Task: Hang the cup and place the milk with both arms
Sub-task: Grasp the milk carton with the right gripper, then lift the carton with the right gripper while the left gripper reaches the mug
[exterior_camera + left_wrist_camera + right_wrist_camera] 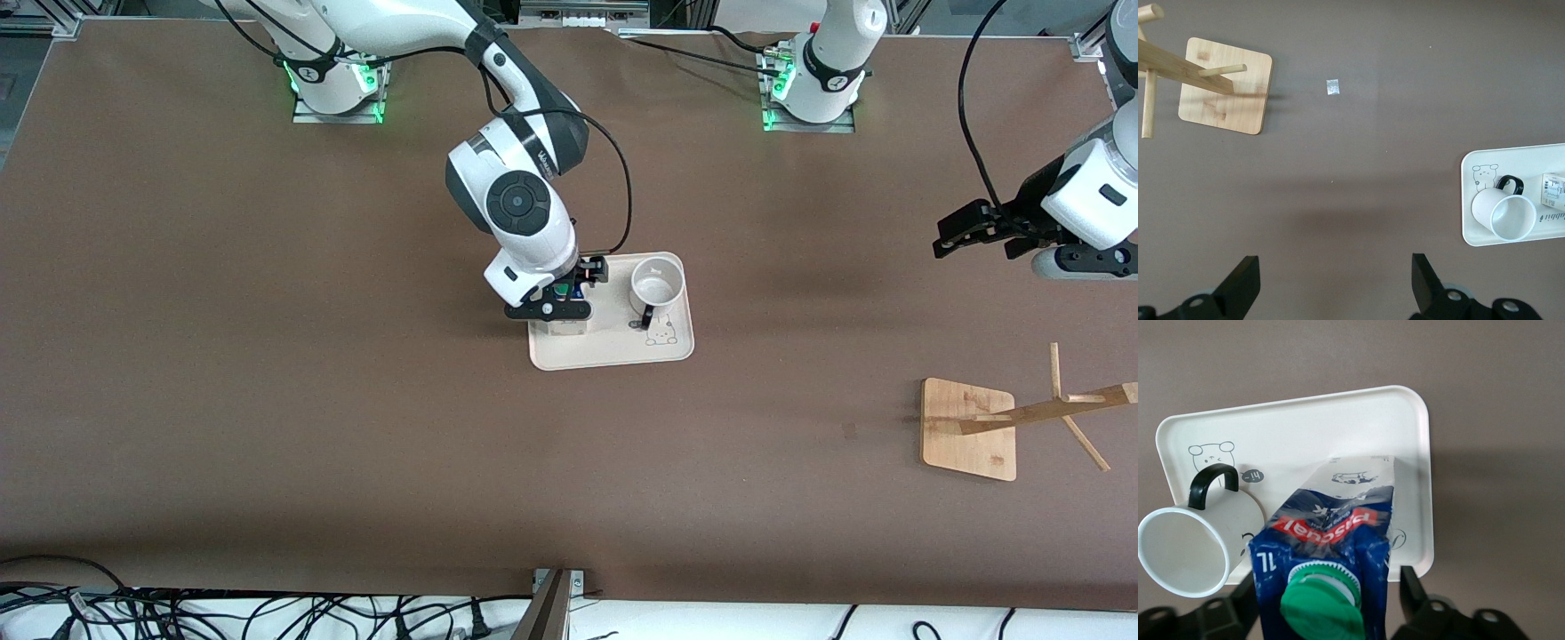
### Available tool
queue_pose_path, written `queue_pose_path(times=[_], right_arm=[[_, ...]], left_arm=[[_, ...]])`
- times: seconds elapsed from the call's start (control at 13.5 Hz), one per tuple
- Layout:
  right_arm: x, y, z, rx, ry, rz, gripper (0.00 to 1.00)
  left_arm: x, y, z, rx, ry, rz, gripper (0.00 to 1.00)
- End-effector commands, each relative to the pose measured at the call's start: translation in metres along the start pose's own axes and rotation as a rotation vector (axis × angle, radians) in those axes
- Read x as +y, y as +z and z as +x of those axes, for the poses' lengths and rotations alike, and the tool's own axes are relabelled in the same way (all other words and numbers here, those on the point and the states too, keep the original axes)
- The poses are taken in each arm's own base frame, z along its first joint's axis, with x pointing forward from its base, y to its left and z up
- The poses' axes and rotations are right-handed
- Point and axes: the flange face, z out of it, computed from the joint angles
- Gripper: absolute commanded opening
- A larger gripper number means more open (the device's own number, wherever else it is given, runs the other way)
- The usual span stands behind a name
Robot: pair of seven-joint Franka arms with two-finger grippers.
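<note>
The milk, a dark blue and white carton with a green cap, stands on a cream tray at the table's middle. My right gripper is down over the carton, its jaws open around it. One finger lies against the carton and a narrow gap shows at the other. The white cup stands upright on the same tray beside the milk, with its black handle toward the front camera. My left gripper waits open and empty, up in the air at the left arm's end.
A wooden cup stand with pegs stands toward the left arm's end, nearer the front camera than the tray. It also shows in the left wrist view. A small pale mark lies on the brown table beside it.
</note>
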Motion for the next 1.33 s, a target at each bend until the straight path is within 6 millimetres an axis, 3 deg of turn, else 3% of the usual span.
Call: queue_pose_path(times=[0.0, 0.3, 0.59, 0.74, 0.89, 1.04, 1.26], right_arm=[[-0.002, -0.007, -0.004, -0.006, 0.016, 0.005, 0.28], [0.007, -0.014, 0.0, -0.001, 0.001, -0.063, 0.28], [0.01, -0.079, 0.004, 0.016, -0.026, -0.14, 0.28], [0.014, -0.104, 0.004, 0.038, -0.014, -0.126, 0.28], [0.019, -0.119, 0.004, 0.028, -0.001, -0.099, 0.28], [0.042, -0.14, 0.012, 0.022, 0.031, -0.112, 0.3], [0.078, -0.168, 0.019, -0.004, 0.003, -0.114, 0.3]], left_arm=[[0.002, -0.004, 0.005, -0.003, -0.002, 0.004, 1.0], [0.007, 0.003, 0.007, -0.013, 0.007, 0.005, 1.0], [0.01, 0.01, 0.008, -0.04, 0.018, -0.016, 1.0], [0.022, 0.01, 0.006, -0.049, 0.039, -0.016, 1.0], [0.055, 0.016, 0.004, -0.063, 0.082, -0.017, 1.0], [0.086, 0.029, 0.003, -0.086, 0.115, -0.012, 1.0], [0.148, 0.055, -0.005, -0.132, 0.161, -0.005, 1.0]])
